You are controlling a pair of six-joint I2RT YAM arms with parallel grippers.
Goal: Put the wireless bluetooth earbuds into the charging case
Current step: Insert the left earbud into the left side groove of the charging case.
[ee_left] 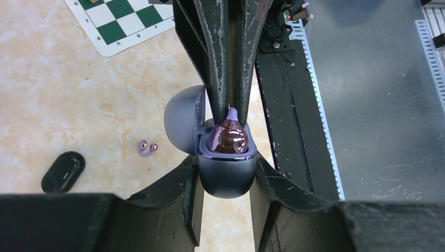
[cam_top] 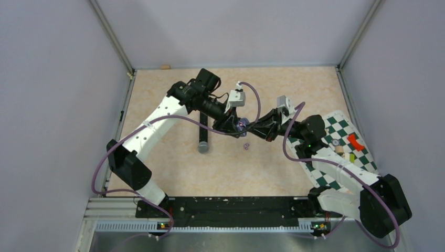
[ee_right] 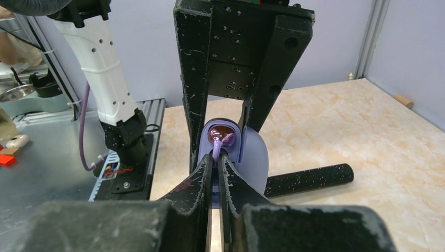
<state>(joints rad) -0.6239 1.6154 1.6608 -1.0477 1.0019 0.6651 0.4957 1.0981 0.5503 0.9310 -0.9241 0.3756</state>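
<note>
My left gripper [ee_left: 226, 169] is shut on the dark blue charging case [ee_left: 226, 184] and holds it above the table with its lid [ee_left: 181, 121] swung open. One purple earbud [ee_left: 229, 139] has its glossy bulb sitting in the case's well. My right gripper [ee_right: 216, 155] is shut on that earbud's thin purple band [ee_right: 218, 148], and its fingers [ee_left: 218, 68] reach the case from the side. A second purple earbud [ee_left: 148, 148] lies loose on the table [cam_top: 245, 146], just in front of the case. From above, both grippers meet over the table's middle [cam_top: 242, 126].
A black speckled microphone [ee_right: 309, 179] lies on the table left of the case [cam_top: 203, 134]. A green-and-white chequered mat [cam_top: 341, 152] with small pieces, one of them red [cam_top: 356, 142], lies at the right. A cork-like piece [cam_top: 165, 66] rests at the back wall. Walls enclose three sides.
</note>
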